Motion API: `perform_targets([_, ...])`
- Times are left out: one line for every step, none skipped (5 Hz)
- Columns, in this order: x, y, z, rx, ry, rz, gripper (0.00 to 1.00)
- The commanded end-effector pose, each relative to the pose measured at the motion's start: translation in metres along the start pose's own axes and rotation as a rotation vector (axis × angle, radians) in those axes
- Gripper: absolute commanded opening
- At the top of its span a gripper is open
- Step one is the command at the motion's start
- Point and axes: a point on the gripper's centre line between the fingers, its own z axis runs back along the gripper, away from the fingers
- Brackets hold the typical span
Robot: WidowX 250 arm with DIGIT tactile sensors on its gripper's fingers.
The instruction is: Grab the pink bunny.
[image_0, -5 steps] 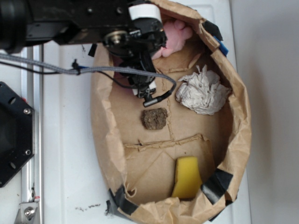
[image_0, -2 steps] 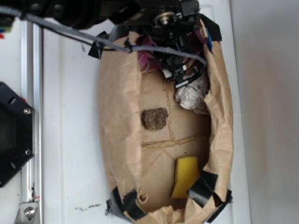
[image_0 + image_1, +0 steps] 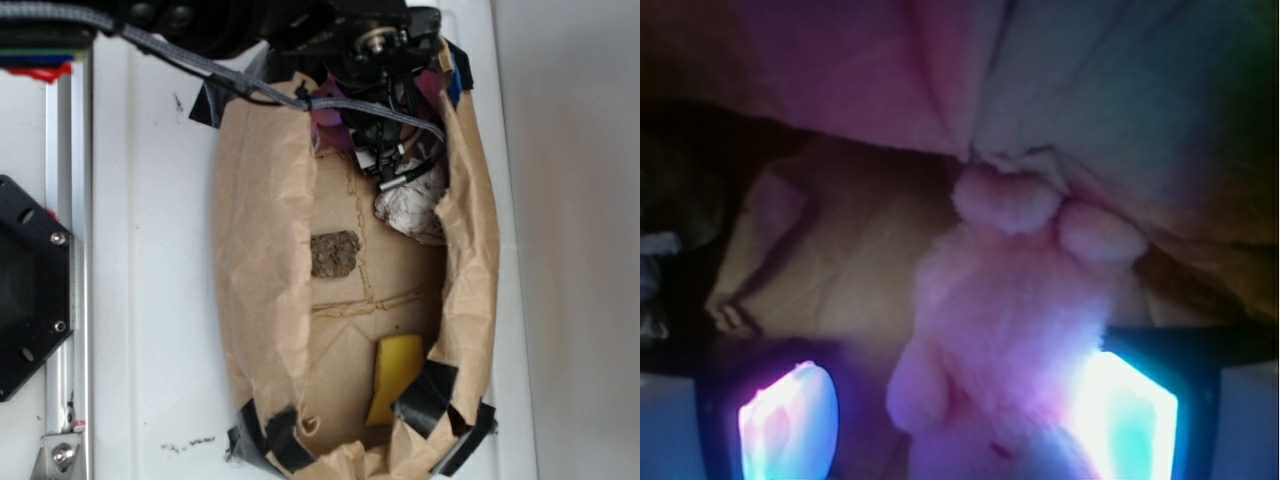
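The pink bunny (image 3: 1010, 320) fills the middle of the wrist view, lying on brown paper against the bag's folded wall. My gripper (image 3: 955, 420) is open around it. The glowing right pad (image 3: 1130, 415) touches the plush, while the left pad (image 3: 790, 420) stands off with a gap. In the exterior view the gripper (image 3: 385, 115) is down at the top end of the paper bag (image 3: 260, 270). It covers most of the bunny there, with only a pink patch (image 3: 328, 128) showing at its left.
A crumpled white paper ball (image 3: 410, 205) lies just below the gripper, partly under the bag's right wall. A brown lump (image 3: 334, 254) sits mid-bag and a yellow sponge (image 3: 395, 375) at the bottom end. A metal rail (image 3: 70, 300) and black plate (image 3: 25, 290) stand at left.
The arm has swung right and up to the bag's top end and come down over the bunny. The bag's walls have folded inward, narrowing the opening and partly covering the paper ball.
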Motion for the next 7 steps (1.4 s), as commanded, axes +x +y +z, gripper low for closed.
perform_targets([0.001, 0.002, 0.003, 0.006, -0.034, -0.021, 0.0])
perform_targets([-0.001, 0.001, 0.003, 0.008, -0.037, -0.03, 0.0])
perform_targets([-0.004, -0.001, 0.003, 0.009, -0.045, -0.038, 0.0])
perform_targets([-0.005, 0.0, 0.003, 0.008, -0.047, -0.041, 0.0])
perform_targets([-0.005, 0.0, 0.005, 0.001, -0.048, -0.039, 0.0])
perform_targets([-0.008, -0.005, 0.012, -0.023, -0.035, -0.067, 0.0])
perform_targets([-0.018, -0.03, 0.05, -0.106, -0.03, -0.17, 0.0])
